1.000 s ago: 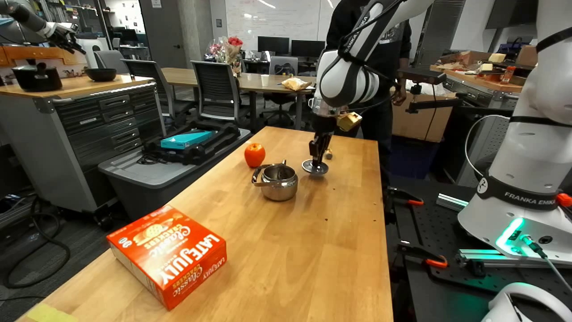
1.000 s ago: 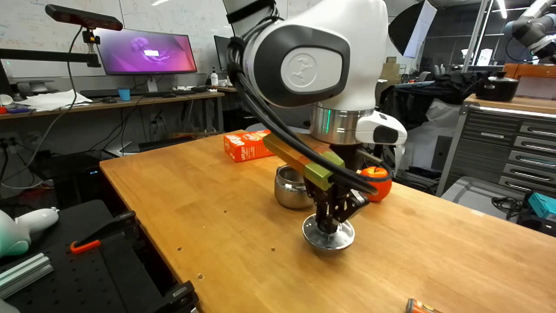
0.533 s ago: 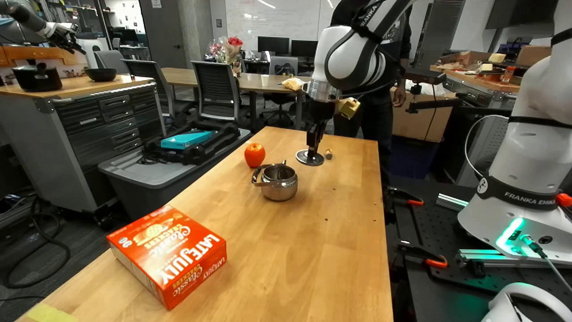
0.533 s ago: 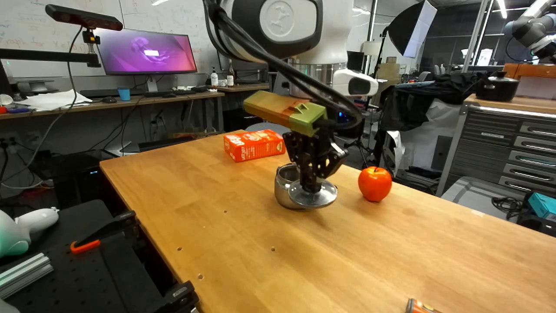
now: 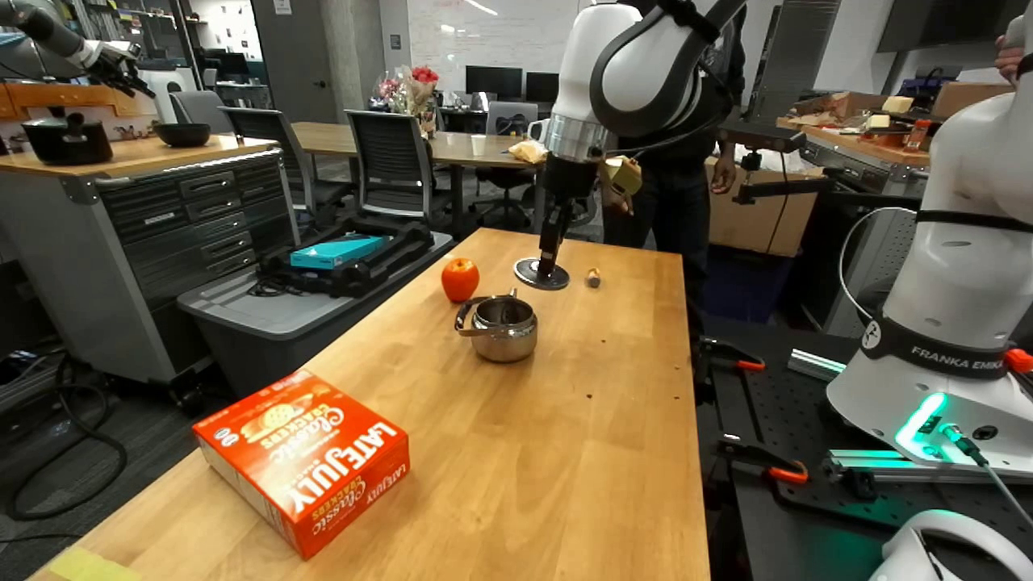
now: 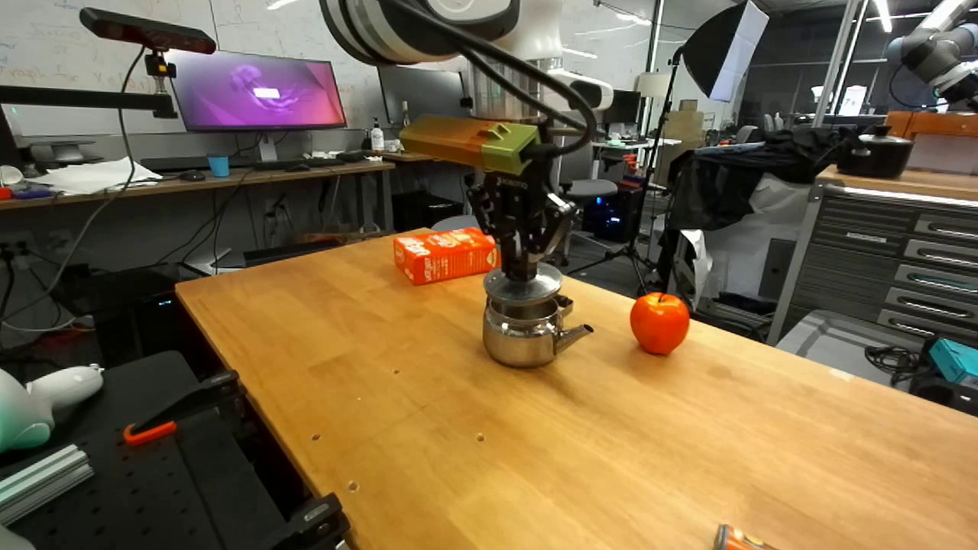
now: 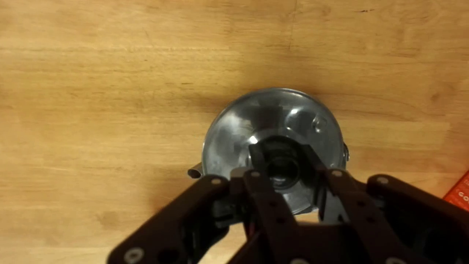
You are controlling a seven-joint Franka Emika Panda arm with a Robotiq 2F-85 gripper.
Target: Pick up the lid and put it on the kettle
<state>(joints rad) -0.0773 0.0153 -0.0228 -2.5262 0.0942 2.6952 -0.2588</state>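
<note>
The lid (image 5: 529,274) is a round silvery disc held in the air, slightly tilted. My gripper (image 5: 549,265) is shut on its dark knob. The kettle (image 5: 506,347) stands upright on the table with its top open. In an exterior view, the gripper (image 6: 522,269) and lid (image 6: 498,290) appear just above the kettle (image 6: 519,347), with a gap showing its opening. In the wrist view, the gripper (image 7: 282,156) grips the knob, and the lid (image 7: 231,143) hides most of the kettle. Only the kettle's spout (image 7: 195,171) and a bit of its side show.
A red-orange apple (image 5: 460,280) stands near the kettle and also shows in an exterior view (image 6: 659,322). An orange cracker box (image 5: 303,460) lies farther along the table. A small item (image 5: 594,278) lies near the table's far end. A person stands behind the arm.
The gripper has carried the lid up and sideways, from beside the kettle near the table to a raised place by the kettle's top. The kettle, apple and box have not moved.
</note>
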